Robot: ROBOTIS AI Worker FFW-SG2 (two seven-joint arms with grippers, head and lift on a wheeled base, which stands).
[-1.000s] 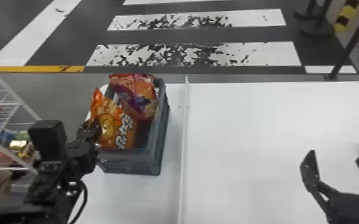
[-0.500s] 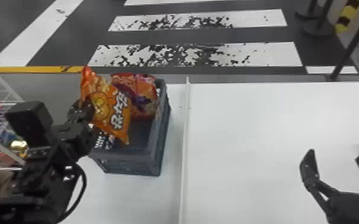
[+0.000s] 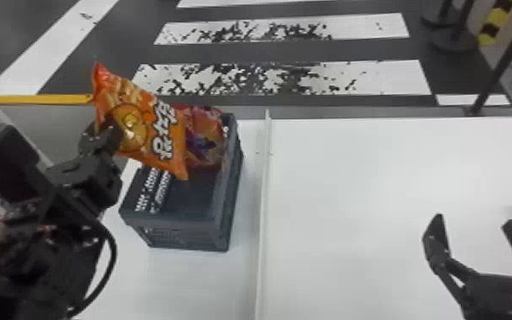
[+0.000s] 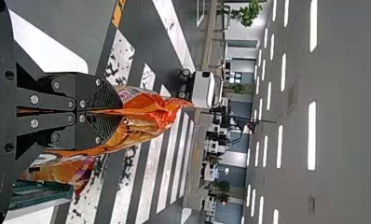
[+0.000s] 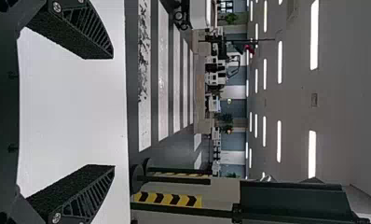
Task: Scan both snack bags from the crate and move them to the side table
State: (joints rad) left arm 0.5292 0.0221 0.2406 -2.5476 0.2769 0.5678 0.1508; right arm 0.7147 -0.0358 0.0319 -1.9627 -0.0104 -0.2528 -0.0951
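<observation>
1. Right gripper (image 3: 475, 220), lower right of the frame: fingers spread wide over the white table (image 3: 353, 170), nothing between them
2. Left gripper (image 3: 110, 136), left of the frame: fingers pinched together on the side edge of the orange snack bag (image 3: 140, 123); the bag extends from the fingertips toward upper centre-left, above the crate (image 3: 221, 212)
3. One crate, left of centre, on the table beneath that bag
4. Red snack bag (image 3: 206, 140) in the crate's far end, apart from the fingers, partly behind the orange one
5. Two snack bags in all: one gripped, one in the crate
</observation>
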